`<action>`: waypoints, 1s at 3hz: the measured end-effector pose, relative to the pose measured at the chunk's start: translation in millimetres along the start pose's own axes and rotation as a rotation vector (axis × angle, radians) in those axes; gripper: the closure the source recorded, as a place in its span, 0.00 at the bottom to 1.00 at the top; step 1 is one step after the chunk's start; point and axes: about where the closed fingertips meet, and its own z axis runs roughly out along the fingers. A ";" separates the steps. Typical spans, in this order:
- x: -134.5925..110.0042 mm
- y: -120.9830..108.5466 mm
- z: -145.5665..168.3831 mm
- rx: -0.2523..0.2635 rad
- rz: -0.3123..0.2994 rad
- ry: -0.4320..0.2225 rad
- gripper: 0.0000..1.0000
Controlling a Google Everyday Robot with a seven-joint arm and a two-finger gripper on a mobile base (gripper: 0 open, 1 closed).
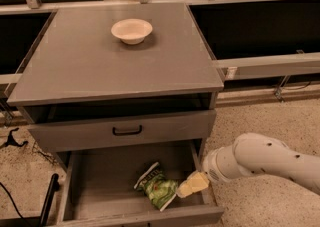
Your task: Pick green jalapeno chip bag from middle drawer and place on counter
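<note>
**Chip bag in the open drawer, gripper at its right edge**

The green jalapeno chip bag point(156, 187) lies crumpled on the floor of the middle drawer point(102, 178), right of centre and toward the front wall. Its white edge strip points up and to the left. The drawer is pulled out and its low side walls run back under the cabinet.

The gripper point(191, 185), pale cream-yellow, is down inside the drawer at the bag's right side. Its tip meets or nearly meets the lower right corner of the bag. Whether the gripper is open, closed or clamped on the bag cannot be told from this view. The bag sits on the drawer floor and shows no sign of being raised. The white arm point(262, 160) comes in from the right over the speckled floor point(260, 121) and crosses the drawer's right wall.

Above the open drawer is a closed drawer front point(165, 126) with a black handle point(127, 131), and above that a dark open slot under the top slab. The counter point(100, 71) carries a cream bowl point(131, 30), which stands upright near its back edge, well apart from the bag.
</note>
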 end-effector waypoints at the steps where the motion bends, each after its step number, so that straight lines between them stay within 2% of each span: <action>1: 10.0 2.0 22.4 -0.014 0.029 -0.027 0.00; 3: 5.1 11.0 72.3 -0.046 0.045 -0.103 0.00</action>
